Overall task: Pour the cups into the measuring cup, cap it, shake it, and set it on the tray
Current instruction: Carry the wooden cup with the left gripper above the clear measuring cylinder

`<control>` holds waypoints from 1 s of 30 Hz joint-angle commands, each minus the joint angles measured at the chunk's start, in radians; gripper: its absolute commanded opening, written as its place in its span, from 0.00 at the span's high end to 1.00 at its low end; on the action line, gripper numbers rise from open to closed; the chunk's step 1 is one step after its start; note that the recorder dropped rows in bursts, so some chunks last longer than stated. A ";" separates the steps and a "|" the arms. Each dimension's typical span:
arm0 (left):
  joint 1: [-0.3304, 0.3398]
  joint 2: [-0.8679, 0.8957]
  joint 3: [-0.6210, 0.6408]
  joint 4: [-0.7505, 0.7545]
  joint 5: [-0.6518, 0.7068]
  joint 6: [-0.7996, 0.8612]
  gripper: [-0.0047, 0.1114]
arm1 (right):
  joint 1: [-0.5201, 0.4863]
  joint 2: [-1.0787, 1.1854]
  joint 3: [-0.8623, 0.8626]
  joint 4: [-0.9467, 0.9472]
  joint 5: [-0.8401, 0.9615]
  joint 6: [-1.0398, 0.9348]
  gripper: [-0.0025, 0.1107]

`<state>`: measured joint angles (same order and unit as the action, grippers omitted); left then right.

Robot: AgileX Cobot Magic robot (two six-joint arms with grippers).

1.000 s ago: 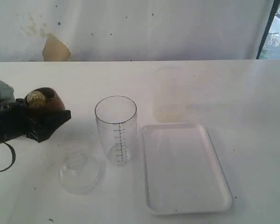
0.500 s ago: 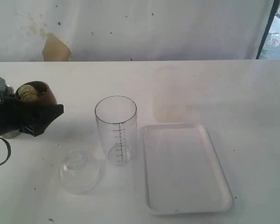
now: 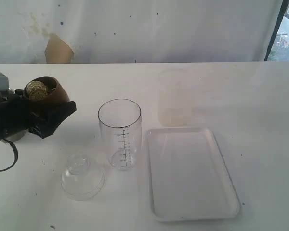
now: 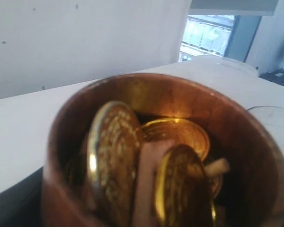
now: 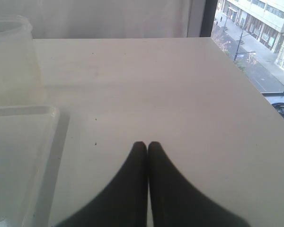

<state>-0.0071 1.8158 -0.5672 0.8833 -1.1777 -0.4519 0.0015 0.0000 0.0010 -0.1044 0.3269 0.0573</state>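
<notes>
My left gripper (image 3: 47,114) is shut on the dark-brown wooden cup (image 3: 47,92), held above the table left of the measuring cup (image 3: 119,134). The cup fills the left wrist view and holds gold coins (image 4: 116,151). The measuring cup stands upright and open, and the measuring cup's rim (image 4: 274,113) shows past the wooden cup. The clear dome cap (image 3: 82,176) lies in front of it, to its left. A sliver of the steel tumbler (image 3: 12,136) shows under the left arm. The white tray (image 3: 190,173) lies right of the measuring cup. My right gripper (image 5: 147,144) is shut on nothing, over bare table.
A faint frosted cup (image 3: 173,98) stands behind the tray; the frosted cup (image 5: 12,56) and the tray's corner (image 5: 19,156) also show in the right wrist view. The table's edge (image 5: 255,85) runs near the right gripper. A black cable (image 3: 5,161) loops under the left arm.
Half a second ago the left gripper sat lower with the wooden cup; it has moved up. The right gripper was already shut and has not moved.
</notes>
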 commanded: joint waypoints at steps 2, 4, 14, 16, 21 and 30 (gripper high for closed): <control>-0.084 -0.013 -0.079 -0.021 0.029 -0.030 0.96 | 0.000 0.000 -0.001 0.000 -0.010 -0.009 0.98; -0.112 -0.013 -0.129 -0.039 0.111 -0.030 0.96 | 0.000 0.000 -0.001 0.000 -0.010 -0.009 0.98; -0.135 -0.013 -0.350 -0.057 0.288 -0.019 0.96 | 0.000 0.000 -0.001 0.000 -0.010 -0.009 0.98; -0.144 -0.013 -0.378 -0.036 0.294 -0.017 0.96 | 0.000 0.000 -0.001 0.000 -0.010 -0.009 0.98; -0.164 -0.011 -0.428 -0.019 0.353 0.083 0.96 | 0.000 0.000 -0.001 0.000 -0.010 -0.009 0.98; -0.222 -0.011 -0.460 0.023 0.366 0.226 0.96 | 0.000 0.000 -0.001 0.000 -0.010 -0.009 0.98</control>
<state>-0.2130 1.8158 -1.0178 0.9068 -0.7964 -0.2610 0.0015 0.0000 0.0010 -0.1044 0.3269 0.0573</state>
